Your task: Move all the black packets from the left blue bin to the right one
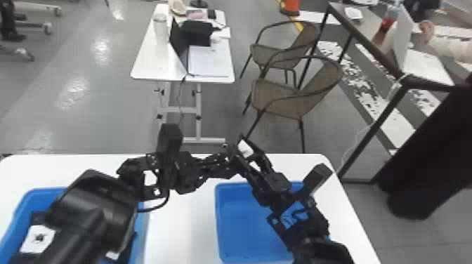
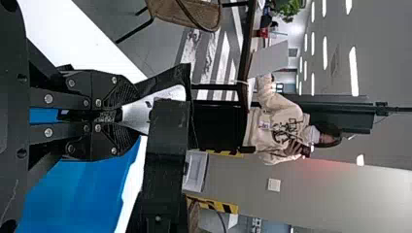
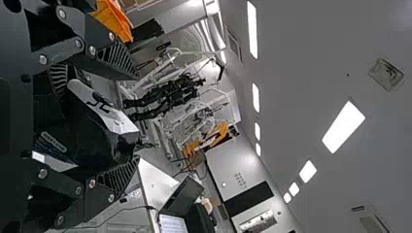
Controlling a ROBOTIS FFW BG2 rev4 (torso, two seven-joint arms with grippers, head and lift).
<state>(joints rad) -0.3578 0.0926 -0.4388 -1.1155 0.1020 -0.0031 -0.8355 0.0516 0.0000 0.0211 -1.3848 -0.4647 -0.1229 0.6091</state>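
In the head view, my left gripper [image 1: 224, 160] and my right gripper [image 1: 243, 146] meet above the table's far edge, with a black packet's white label [image 1: 245, 149] showing between the right fingers. The left wrist view has my left gripper [image 2: 127, 112] shut on a corner of that black packet [image 2: 167, 76]. Seen from the right wrist, my right gripper [image 3: 134, 120] stands open, its fingers on either side of the packet [image 3: 92, 124]. Black packets with white labels [image 1: 38, 238] lie in the left blue bin [image 1: 45, 191], partly behind the left arm. The right blue bin [image 1: 242, 221] is below the right arm.
Both bins stand on a white table [image 1: 172, 231]. Beyond it are a second white table [image 1: 151, 66] with a laptop, brown chairs [image 1: 281, 94] and a dark-framed desk [image 1: 372, 38] at the right.
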